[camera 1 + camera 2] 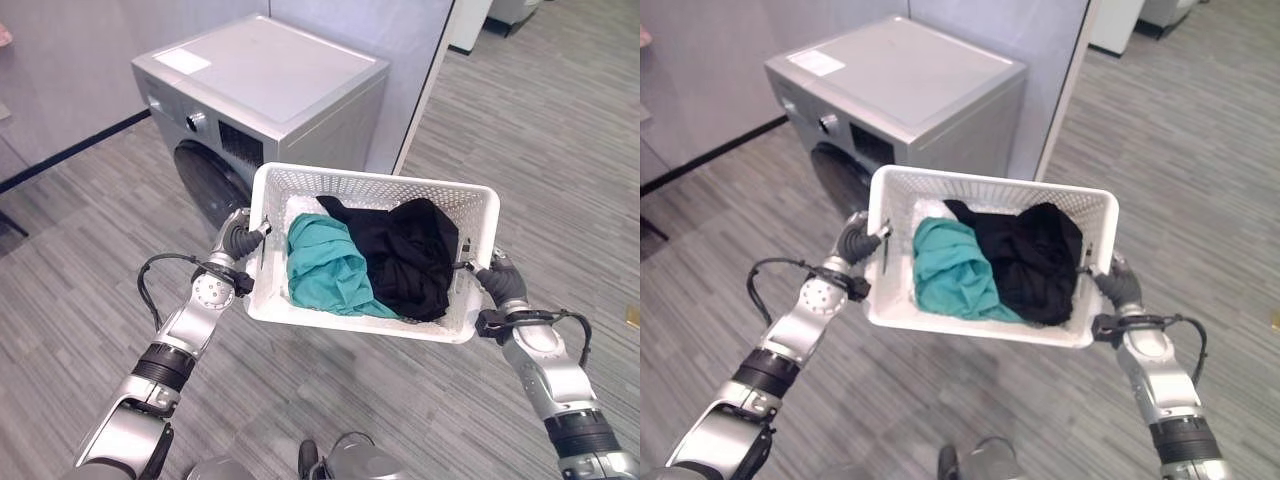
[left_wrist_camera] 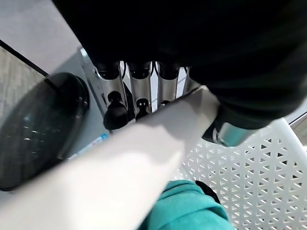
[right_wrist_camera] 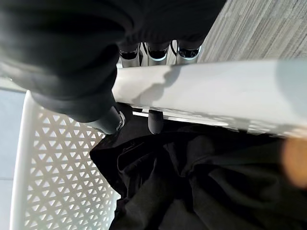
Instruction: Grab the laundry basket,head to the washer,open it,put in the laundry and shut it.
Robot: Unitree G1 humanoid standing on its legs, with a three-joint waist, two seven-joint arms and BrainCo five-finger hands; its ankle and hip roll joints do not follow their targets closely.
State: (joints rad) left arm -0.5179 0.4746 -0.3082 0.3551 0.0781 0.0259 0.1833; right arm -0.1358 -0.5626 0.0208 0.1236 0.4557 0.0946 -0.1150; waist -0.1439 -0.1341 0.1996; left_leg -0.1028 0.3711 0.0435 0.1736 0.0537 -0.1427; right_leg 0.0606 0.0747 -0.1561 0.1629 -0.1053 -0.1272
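I carry a white lattice laundry basket (image 1: 375, 188) in the air between both hands. Inside lie a teal garment (image 1: 325, 268) and a black garment (image 1: 410, 255). My left hand (image 1: 240, 238) grips the basket's left rim; its fingers (image 2: 139, 93) curl under the rim (image 2: 144, 148) with the thumb over the inside. My right hand (image 1: 497, 278) holds the right rim (image 3: 201, 93) the same way, its fingers (image 3: 156, 52) wrapped beneath. The silver front-loading washer (image 1: 270, 75) stands just beyond the basket, its dark round door (image 1: 205, 185) shut.
A grey partition wall (image 1: 400, 40) rises behind the washer, with a white post edge (image 1: 425, 90) to its right. Grey striped floor (image 1: 530, 130) stretches open to the right and to the left of the washer.
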